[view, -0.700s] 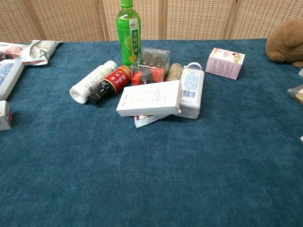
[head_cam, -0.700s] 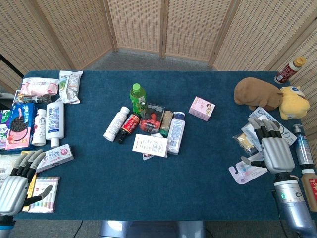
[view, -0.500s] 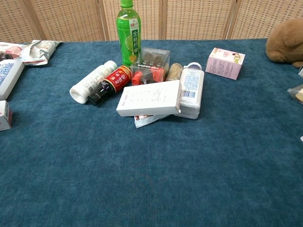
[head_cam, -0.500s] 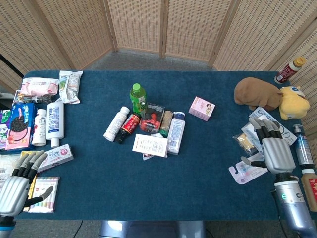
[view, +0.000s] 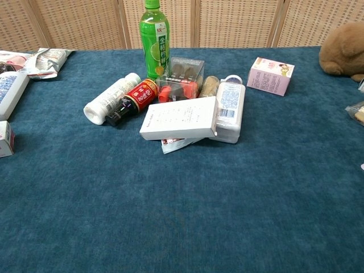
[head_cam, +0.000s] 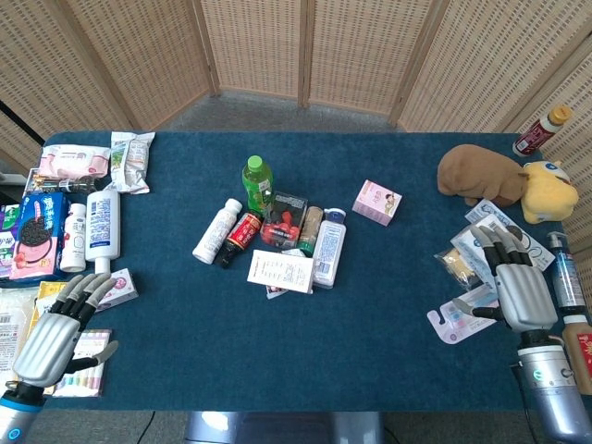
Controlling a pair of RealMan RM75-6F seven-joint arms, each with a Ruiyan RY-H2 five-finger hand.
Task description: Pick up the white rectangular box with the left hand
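White box (head_cam: pixel 281 271) untouched amid the bottles; left hand (head_cam: pixel 57 335) spread, empty, well apart at the table corner. Reach, grasp and lift all left.

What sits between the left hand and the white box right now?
Nothing visible. Bare blue table runs from the left hand to the white rectangular box, which lies at the pile's near edge; the fingers are spread.
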